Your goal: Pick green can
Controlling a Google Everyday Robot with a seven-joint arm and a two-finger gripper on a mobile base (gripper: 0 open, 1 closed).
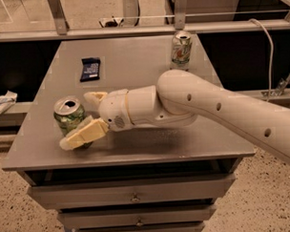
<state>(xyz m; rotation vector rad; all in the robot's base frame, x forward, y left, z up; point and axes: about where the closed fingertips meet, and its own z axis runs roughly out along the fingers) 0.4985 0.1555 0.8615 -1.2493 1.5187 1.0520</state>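
Observation:
The green can (67,112) stands upright near the front left of the grey table (150,137), silver top with an open pull-tab hole. My gripper (78,119) reaches in from the right at can height. It is open, with the can partly between its jaws. The near finger (83,135) crosses in front of the can's lower part. The far finger (95,96) sits just right of the can's top. The can rests on the table.
A white and silver can with green and red marks (181,49) stands at the back right of the table. A dark blue packet (90,68) lies at the back left. The table has drawers below its front edge. A white cloth (2,103) lies on a ledge at the left.

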